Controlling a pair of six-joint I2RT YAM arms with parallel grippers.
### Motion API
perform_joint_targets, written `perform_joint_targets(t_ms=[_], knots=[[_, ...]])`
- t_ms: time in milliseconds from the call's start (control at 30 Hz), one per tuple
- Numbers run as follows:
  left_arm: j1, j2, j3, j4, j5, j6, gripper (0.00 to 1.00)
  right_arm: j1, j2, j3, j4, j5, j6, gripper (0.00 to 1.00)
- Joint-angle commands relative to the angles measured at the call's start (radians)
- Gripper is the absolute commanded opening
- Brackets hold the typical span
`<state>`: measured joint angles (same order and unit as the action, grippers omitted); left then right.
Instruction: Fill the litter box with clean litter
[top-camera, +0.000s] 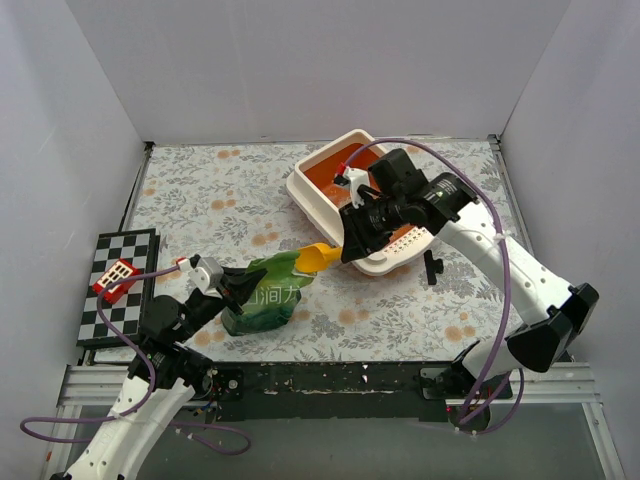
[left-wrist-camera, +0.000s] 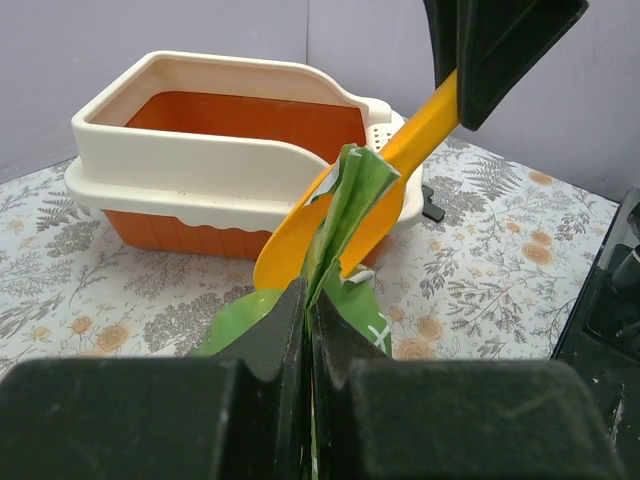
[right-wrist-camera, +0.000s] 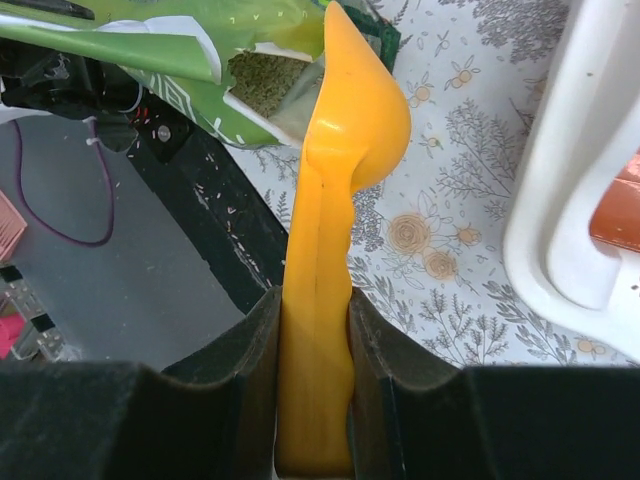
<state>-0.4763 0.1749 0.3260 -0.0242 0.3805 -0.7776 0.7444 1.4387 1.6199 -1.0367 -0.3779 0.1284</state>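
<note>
We see the flowered table (top-camera: 200, 190) with the litter box (left-wrist-camera: 200, 160) toward its far right, white walls around an orange inside, and the perforated ledge at its near end. In front of it sits the green bag (top-camera: 265, 300). The left gripper (left-wrist-camera: 307, 330) has its jaws pinched together on the bag's upper edge, holding the mouth up. The right gripper (right-wrist-camera: 315, 320) is clamped on the handle of the yellow-orange scoop (right-wrist-camera: 345, 150), whose bowl sits right at the bag's mouth, between bag and box. Through that opening we make out a patch of granules, which we take for the clean litter (right-wrist-camera: 265, 85), tinted greenish there.

We judge this to be the scooping step: the litter is in the bag and we see none in the box. The next move calls for the bowl to go down into the opening past the foil flaps, come up loaded and travel level over the box's wall, with the left hold steadying the bag.

From above, the right arm covers much of the box's inside, and the left wrist view shows only its far inner wall, so the floor is largely unseen. We cannot tell whether the bowl holds anything
</note>
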Motion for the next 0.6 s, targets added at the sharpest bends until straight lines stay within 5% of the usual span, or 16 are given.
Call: perform_joint_targets(t_ms=[0,567], knots=[[-0.004,-0.015,0.01,0.03,0.003,0.011,0.0,0.023,0.072,0.034,0.017,-0.039,0.02,0.01],[-0.004,-0.003,0.005,0.038,0.018,0.009,0.0,0.032,0.006,0.14,-0.104,0.033,0.002,0.01]])
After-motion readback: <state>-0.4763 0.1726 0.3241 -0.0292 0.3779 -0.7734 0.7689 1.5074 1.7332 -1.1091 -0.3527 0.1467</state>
